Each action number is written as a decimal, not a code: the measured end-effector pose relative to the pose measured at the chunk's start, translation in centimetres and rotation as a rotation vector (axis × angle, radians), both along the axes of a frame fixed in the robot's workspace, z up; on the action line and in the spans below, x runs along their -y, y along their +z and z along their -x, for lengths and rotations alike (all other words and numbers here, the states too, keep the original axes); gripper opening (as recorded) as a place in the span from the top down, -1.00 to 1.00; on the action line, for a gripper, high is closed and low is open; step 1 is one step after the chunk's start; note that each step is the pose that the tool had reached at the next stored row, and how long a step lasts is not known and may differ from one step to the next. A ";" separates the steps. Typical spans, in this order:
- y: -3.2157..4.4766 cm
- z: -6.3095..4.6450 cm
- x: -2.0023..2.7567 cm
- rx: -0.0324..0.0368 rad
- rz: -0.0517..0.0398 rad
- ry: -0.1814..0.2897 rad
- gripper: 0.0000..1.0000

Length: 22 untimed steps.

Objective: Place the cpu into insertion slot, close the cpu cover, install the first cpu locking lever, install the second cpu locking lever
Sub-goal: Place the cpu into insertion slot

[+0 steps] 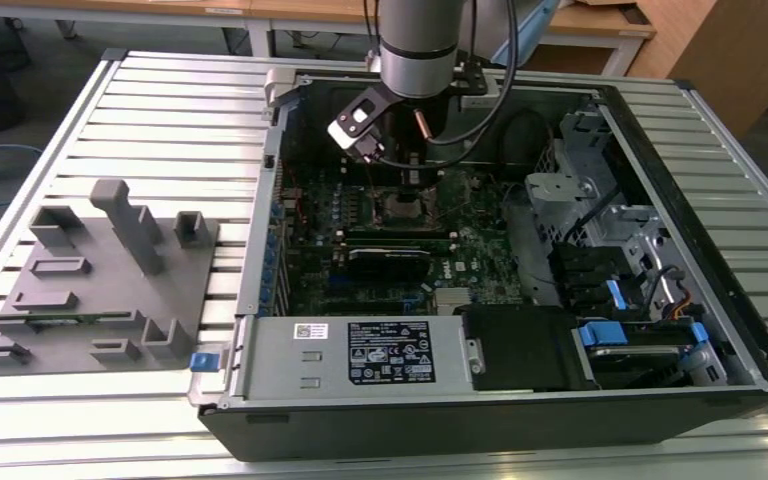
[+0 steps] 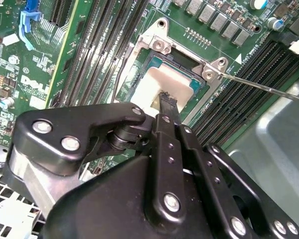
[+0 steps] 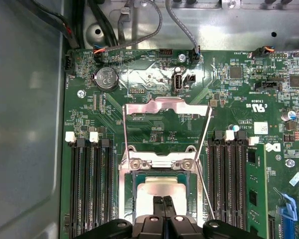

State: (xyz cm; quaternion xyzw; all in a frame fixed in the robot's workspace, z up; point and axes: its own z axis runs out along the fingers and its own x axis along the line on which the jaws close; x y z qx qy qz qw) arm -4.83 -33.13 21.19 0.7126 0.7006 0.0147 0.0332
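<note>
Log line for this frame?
cpu: in slot | cover: open | lever: unlatched | gripper: shut, over cpu

Exterior view overlooks whole case (image 1: 491, 430); both wrist views sit close above insertion slot (image 2: 180, 66) (image 3: 162, 175)

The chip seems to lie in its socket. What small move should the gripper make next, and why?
Probably lift clear: the chip lies flat in the socket, the cover stands open, and the shut gripper hangs over the chip, blocking the cover.
</note>
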 end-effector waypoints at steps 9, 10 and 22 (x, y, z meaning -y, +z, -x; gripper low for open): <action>-0.21 0.0 -0.15 0.0001 0.0013 0.000 0.79; -0.23 0.0 -0.25 0.0000 0.0014 -0.001 0.79; -0.64 0.5 -0.19 0.0000 0.0070 -0.005 0.79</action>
